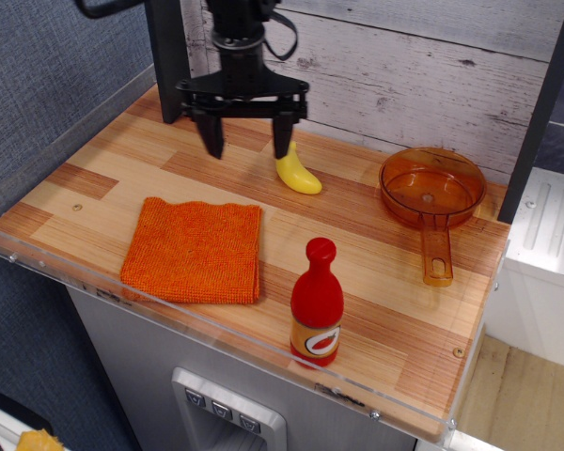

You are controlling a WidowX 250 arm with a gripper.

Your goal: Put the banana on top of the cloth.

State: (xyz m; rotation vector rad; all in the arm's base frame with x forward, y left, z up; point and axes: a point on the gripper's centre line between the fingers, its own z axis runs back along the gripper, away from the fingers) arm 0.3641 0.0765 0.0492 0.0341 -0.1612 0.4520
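Wooden-plank surface (pixel 376 310) bounded at the back by a whitewashed board wall (pixel 404 66), at the left by a blue-grey textured wall (pixel 47 85), and along the front and right edges by a clear acrylic lip (pixel 169 329). Open wood to the left of the jaws and across the whole left rear corner; more bare wood between the cloth and the back wall, and a wide clear strip in the middle between bottle and pan.

Black gripper (pixel 248 147) hanging above the rear centre of the surface, jaws spread wide apart and pointing down, nothing between them. Banana (pixel 298 175) lying flat on the wood near the back wall, just to the right of the jaws; right finger overlapping the banana's upper tip in this view, contact impossible to judge. Most of the banana's body outside the gap, stretching down and to the right.

Cloth (pixel 195 250) spread flat toward the front left, well apart from the banana, bare on top, its near edge close to the front lip.

Translucent orange pan (pixel 430 186) at the right rear, handle pointing toward the front edge, empty. Red bottle (pixel 317 303) upright near the front edge, just right of the cloth, capped.
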